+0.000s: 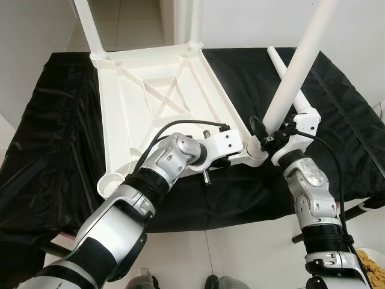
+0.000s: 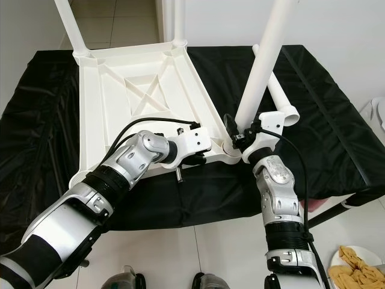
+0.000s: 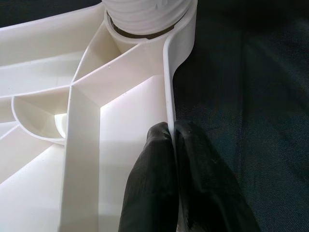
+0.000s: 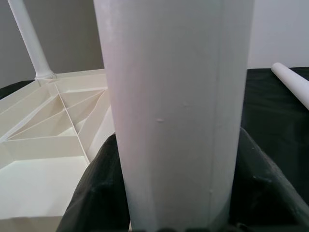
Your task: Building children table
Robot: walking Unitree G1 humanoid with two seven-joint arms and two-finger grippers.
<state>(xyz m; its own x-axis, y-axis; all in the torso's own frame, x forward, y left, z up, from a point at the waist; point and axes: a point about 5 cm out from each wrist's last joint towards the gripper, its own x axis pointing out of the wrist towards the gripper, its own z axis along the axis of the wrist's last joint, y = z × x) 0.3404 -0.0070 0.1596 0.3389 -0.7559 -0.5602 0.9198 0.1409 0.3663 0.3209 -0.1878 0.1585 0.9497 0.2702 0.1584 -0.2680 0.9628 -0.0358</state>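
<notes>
Black cloth [image 1: 54,150] under upturned tabletop [image 1: 138,114]; our left gripper [image 3: 173,140] pinches its 5 o'clock rim, right gripper [image 4: 174,212] clamps leg [image 1: 295,78].

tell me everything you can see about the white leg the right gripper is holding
The table leg is a long, smooth white tube that looks like plastic. It rises at a slight tilt from the near right corner socket of the upside-down tabletop, where threaded rings show at its base. The right gripper is shut around its lower end, black fingers on either side. Its top runs out of frame.
</notes>
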